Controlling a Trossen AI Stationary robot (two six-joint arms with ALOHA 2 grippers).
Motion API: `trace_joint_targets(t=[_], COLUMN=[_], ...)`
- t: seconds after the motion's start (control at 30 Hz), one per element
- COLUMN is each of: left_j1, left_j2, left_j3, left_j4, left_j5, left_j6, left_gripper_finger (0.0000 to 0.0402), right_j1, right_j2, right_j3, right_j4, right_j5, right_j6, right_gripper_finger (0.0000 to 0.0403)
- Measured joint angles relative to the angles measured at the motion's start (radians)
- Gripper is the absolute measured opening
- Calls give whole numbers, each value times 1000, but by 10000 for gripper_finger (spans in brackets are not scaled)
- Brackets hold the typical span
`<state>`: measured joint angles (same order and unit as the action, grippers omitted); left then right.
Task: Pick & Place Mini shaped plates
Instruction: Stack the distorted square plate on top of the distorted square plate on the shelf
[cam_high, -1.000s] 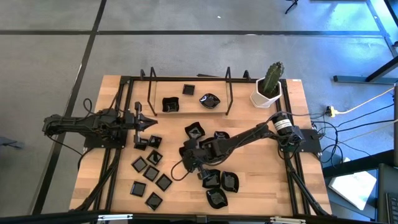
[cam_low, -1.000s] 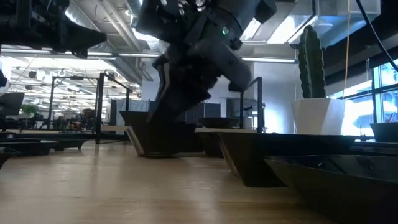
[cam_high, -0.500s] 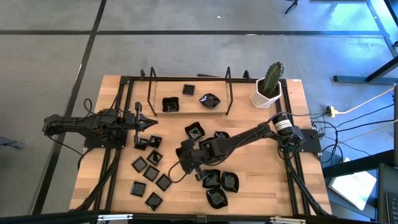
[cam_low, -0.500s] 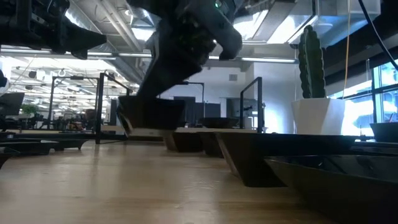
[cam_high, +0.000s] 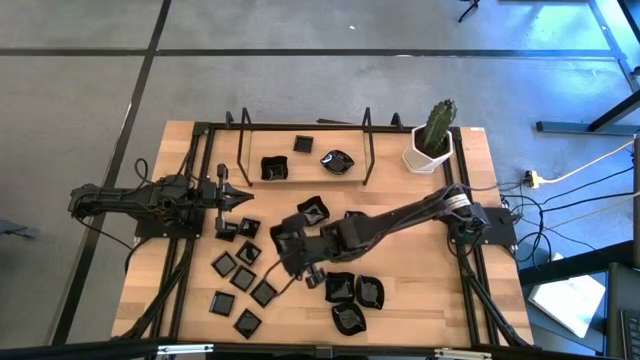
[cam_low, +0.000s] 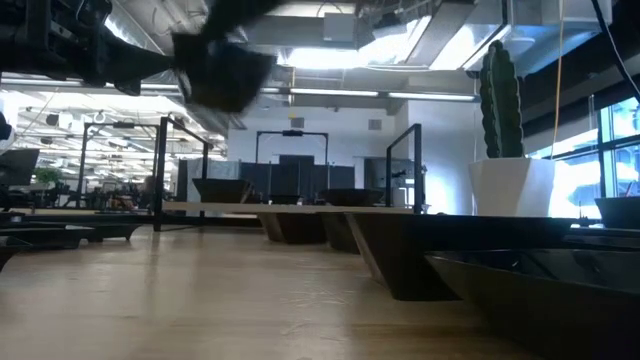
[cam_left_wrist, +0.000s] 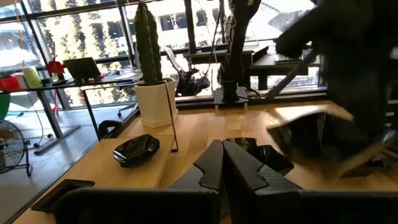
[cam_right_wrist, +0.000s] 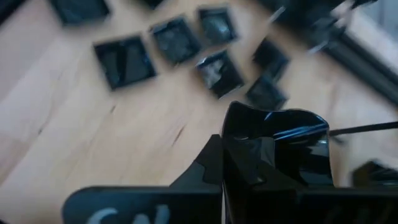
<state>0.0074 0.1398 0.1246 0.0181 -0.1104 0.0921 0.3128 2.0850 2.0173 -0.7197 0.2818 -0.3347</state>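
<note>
Many mini shaped plates lie flat on the wooden table: small black squares (cam_high: 243, 279) at the near left and larger rimmed ones (cam_high: 358, 291) at the near middle. Three more (cam_high: 337, 160) rest on a raised wooden shelf (cam_high: 300, 175) at the back. My right gripper (cam_high: 290, 246) hangs over the table's middle, shut on one glossy raised-rim plate (cam_right_wrist: 277, 146), which shows blurred high in the low view (cam_low: 222, 72). My left gripper (cam_high: 243, 199) waits shut and level at the table's left, touching nothing. My right gripper pinches the raised-rim plate by one edge (cam_right_wrist: 241, 138) between its two fingers. The fingers slant down from the table's right side. The plate juts out past the fingertips, tilted, and is lifted clear of the table and the other plates.
A white pot with a cactus (cam_high: 432, 142) stands at the back right corner. Black metal uprights (cam_high: 368, 150) frame the shelf. One plate (cam_high: 312, 210) lies just behind the held one. Bare wood shows between the two plate clusters at the near middle (cam_high: 295, 300).
My right gripper has risen from among the larger plates and gone a little toward the table's left edge, tipping up a little. The plate it holds has come up off the table and now hangs well clear.
</note>
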Motion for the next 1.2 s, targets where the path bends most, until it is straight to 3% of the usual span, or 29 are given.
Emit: trace_joint_targets(t=[0.4,0.6,0.87,1.2], left_j1=[0,0,0,0], left_j2=[0,0,0,0], left_j3=[0,0,0,0], left_j4=[0,0,0,0], left_j5=[0,0,0,0], left_j6=[7,18,18,18], left_gripper_finger=[4,4,4,4], right_j1=[-169,-278,-390,-442], right_j2=[-1,-1,39,176], right_j3=[249,257,250,249], right_j4=[-80,-71,-53,12], right_j5=[-16,-53,-193,-196], right_j6=[67,68,45,-56], right_gripper_finger=[1,1,0,0])
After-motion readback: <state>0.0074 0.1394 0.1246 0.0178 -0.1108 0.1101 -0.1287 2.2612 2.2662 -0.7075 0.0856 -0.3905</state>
